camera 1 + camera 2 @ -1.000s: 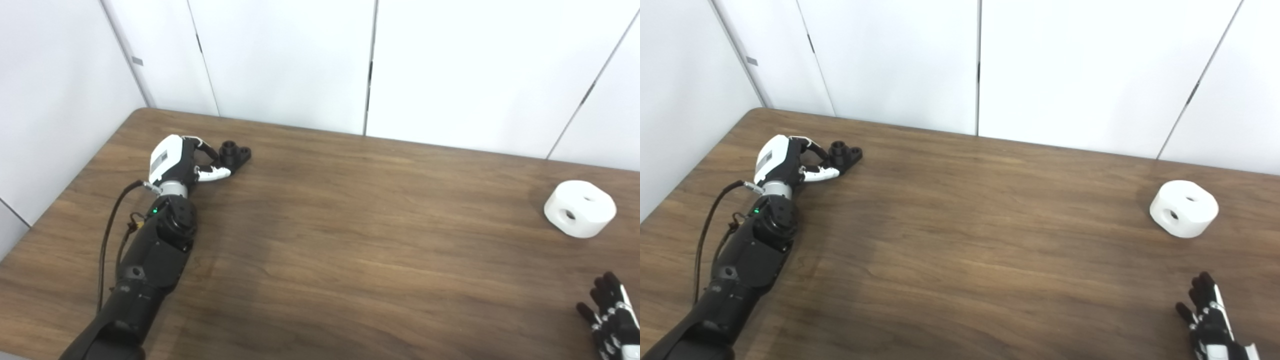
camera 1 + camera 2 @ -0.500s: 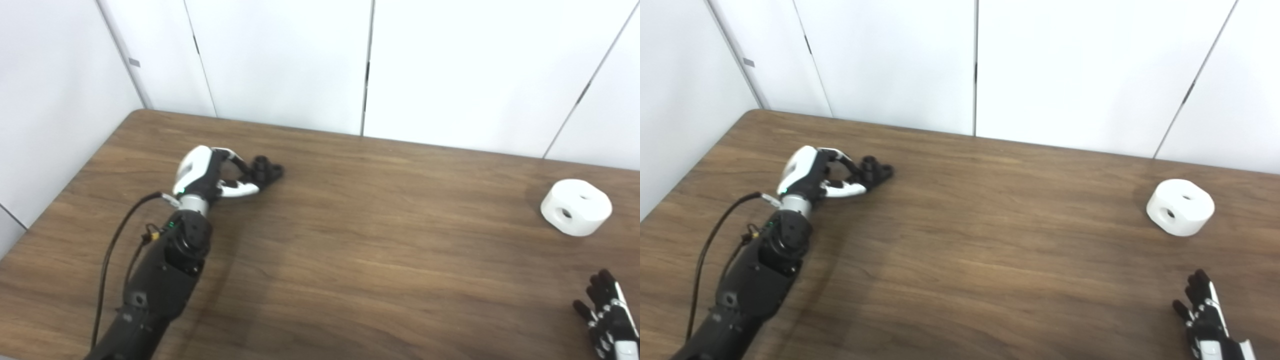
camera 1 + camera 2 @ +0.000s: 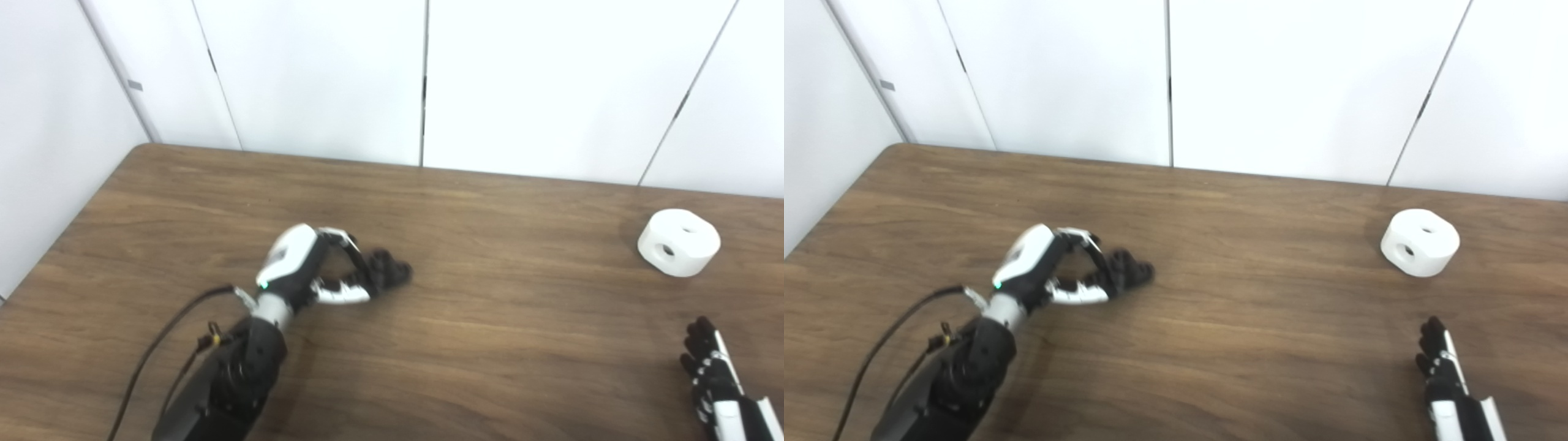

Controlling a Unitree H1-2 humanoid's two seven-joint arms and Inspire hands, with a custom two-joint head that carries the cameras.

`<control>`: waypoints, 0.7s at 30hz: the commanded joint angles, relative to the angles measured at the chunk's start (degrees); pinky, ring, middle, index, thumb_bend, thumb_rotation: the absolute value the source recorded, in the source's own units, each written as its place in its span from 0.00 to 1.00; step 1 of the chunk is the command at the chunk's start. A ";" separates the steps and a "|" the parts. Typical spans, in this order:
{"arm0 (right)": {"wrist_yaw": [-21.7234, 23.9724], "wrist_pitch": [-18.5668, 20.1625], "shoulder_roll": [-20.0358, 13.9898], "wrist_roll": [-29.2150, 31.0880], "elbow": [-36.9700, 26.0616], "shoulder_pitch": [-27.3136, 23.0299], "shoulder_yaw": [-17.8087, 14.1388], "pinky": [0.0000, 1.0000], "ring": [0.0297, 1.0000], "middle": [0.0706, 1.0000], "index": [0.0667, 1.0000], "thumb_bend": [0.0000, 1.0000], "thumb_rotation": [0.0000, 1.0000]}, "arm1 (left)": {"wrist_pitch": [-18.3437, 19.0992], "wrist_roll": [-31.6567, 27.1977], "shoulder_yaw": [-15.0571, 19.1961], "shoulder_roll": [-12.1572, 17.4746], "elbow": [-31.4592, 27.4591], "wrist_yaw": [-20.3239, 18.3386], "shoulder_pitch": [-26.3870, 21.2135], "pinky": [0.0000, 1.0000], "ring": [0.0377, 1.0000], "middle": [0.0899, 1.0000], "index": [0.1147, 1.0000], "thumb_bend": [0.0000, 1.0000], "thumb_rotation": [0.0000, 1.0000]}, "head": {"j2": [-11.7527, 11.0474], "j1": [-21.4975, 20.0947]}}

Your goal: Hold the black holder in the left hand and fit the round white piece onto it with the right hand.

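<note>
Black holder [image 3: 387, 274], one, pinched by left hand [image 3: 306, 269]; one white piece [image 3: 678, 242]; right hand [image 3: 713, 373] spread, empty.

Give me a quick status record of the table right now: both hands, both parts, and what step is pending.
left hand: shut on the small black plastic holder, its fingers pinching it low over the table
right hand: open, holding nothing, near the bottom right corner
round white plastic piece: resting on the brown wooden table, far right, beyond the right hand and apart from it
fit: not yet done; parts far apart
pending step, likely: right hand picks up the white piece
</note>
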 commanded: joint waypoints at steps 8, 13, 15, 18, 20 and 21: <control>-1.02 5.94 0.82 -1.70 -3.29 1.54 1.09 1.00 1.00 0.99 1.00 0.64 1.00 | -3.67 6.17 -9.32 -0.21 -7.09 -7.90 5.28 0.82 0.87 0.76 0.42 0.52 0.05 | 1.28 -1.75; -1.33 7.73 1.17 -1.13 -4.80 1.84 1.39 1.00 1.00 0.99 1.00 0.63 1.00 | -4.70 12.23 -13.88 -1.56 -8.84 -10.42 7.07 0.85 0.87 0.76 0.42 0.52 0.05 | 2.22 -3.62; -1.76 8.39 1.24 -1.98 -5.39 1.90 1.64 1.00 1.00 0.99 1.00 0.65 1.00 | -6.00 13.50 -14.71 -1.93 -8.82 -10.65 7.68 0.88 0.87 0.76 0.42 0.52 0.05 | 2.64 -4.47; -1.97 9.38 1.27 -2.59 -6.23 2.04 1.98 1.00 1.00 0.99 1.00 0.66 1.00 | -7.56 14.47 -15.15 -2.53 -8.63 -10.95 8.78 0.89 0.86 0.76 0.42 0.52 0.05 | 3.01 -5.18; -2.12 10.13 1.45 -2.66 -6.76 2.11 2.09 1.00 1.00 0.99 1.00 0.67 1.00 | -8.21 15.38 -15.17 -2.91 -8.46 -11.06 9.57 0.89 0.86 0.75 0.42 0.52 0.05 | 3.20 -5.54; -2.26 10.27 1.64 -2.71 -6.99 2.13 2.13 1.00 1.00 0.99 1.00 0.67 1.00 | -8.55 15.96 -15.21 -3.01 -8.18 -10.83 10.01 0.89 0.86 0.75 0.42 0.52 0.05 | 3.33 -5.86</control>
